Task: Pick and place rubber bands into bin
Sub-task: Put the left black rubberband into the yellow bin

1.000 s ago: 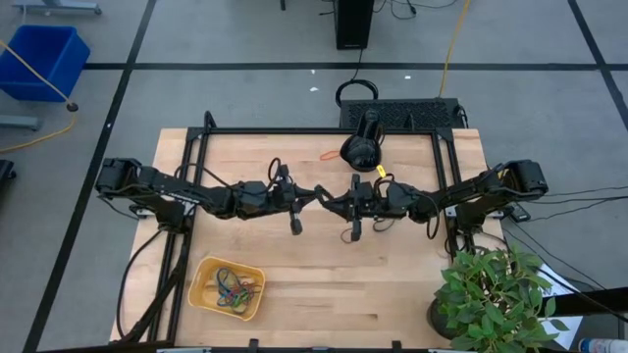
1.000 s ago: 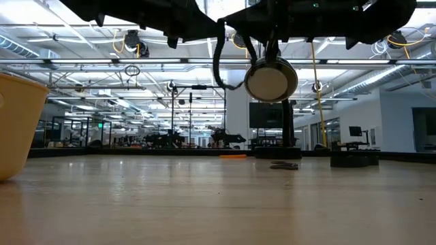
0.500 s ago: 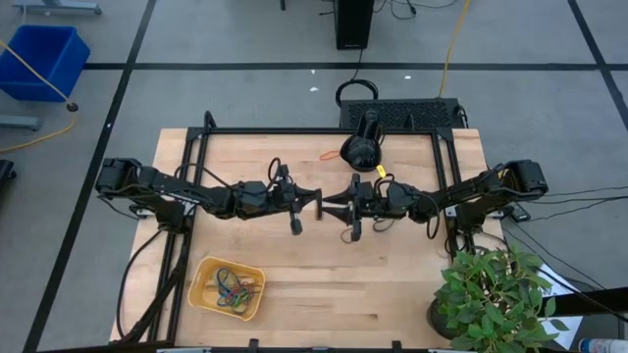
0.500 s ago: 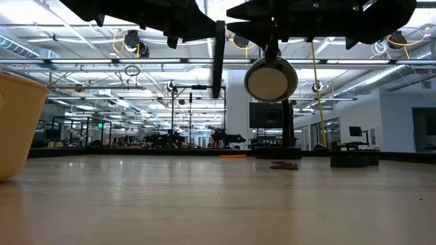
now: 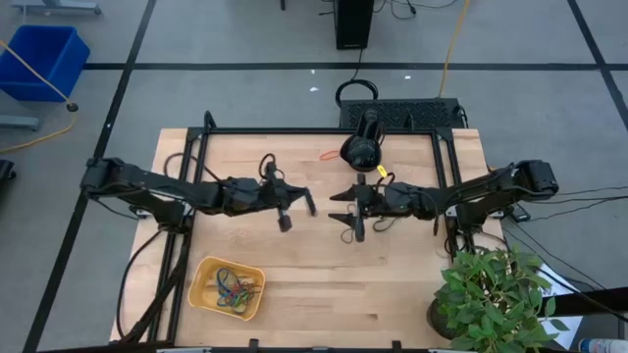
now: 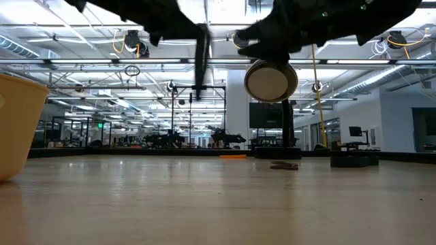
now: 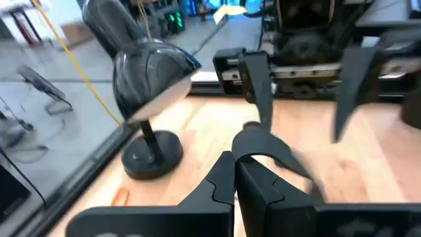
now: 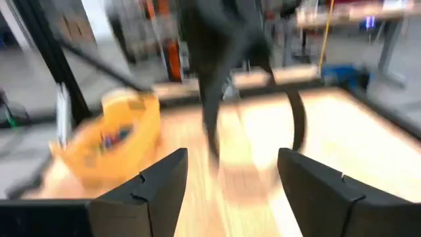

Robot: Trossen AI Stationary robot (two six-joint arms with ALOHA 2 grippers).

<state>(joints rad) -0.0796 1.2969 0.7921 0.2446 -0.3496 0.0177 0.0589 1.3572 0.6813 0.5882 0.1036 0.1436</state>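
My left hand (image 5: 310,205) is clenched on a dark rubber band (image 7: 273,148); my right hand (image 5: 336,206) is released. I should carry it steadily to the bin (image 5: 203,299) below-left.

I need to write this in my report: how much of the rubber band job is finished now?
Done: several coloured rubber bands lie in the bin. In hand: the left pincer is shut on what looks like a black band, above the table centre. The right pincer is open and empty. Left: binning this band, then at least an orange band near the far edge.
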